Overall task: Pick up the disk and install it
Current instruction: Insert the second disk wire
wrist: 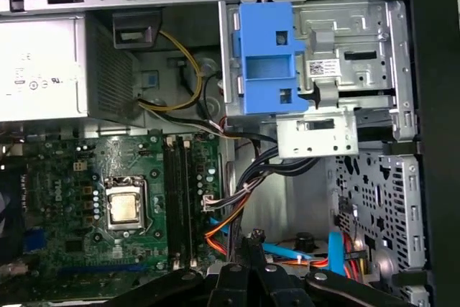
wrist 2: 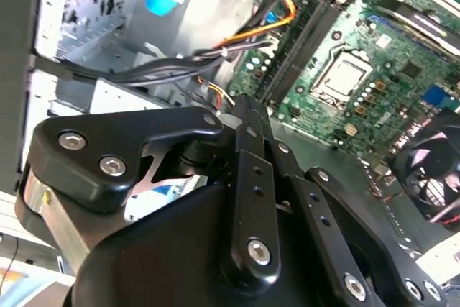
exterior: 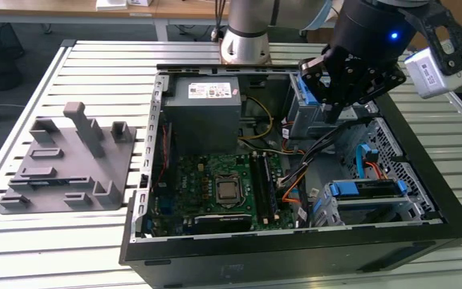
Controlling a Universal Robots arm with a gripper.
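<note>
disk (exterior: 365, 188) in its blue bracket is sitting in the lower bay of the case (exterior: 295, 256) in the exterior view, gripper (exterior: 339, 111) hovering well apart. in both wrist views its fingers (wrist: 253, 249) are pressing together, holding nothing.

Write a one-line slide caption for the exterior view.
Robot arm's gripper poised over the open computer case, near the grey drive cage with its blue latch; a blue-framed disk sits by the case's front.
</note>
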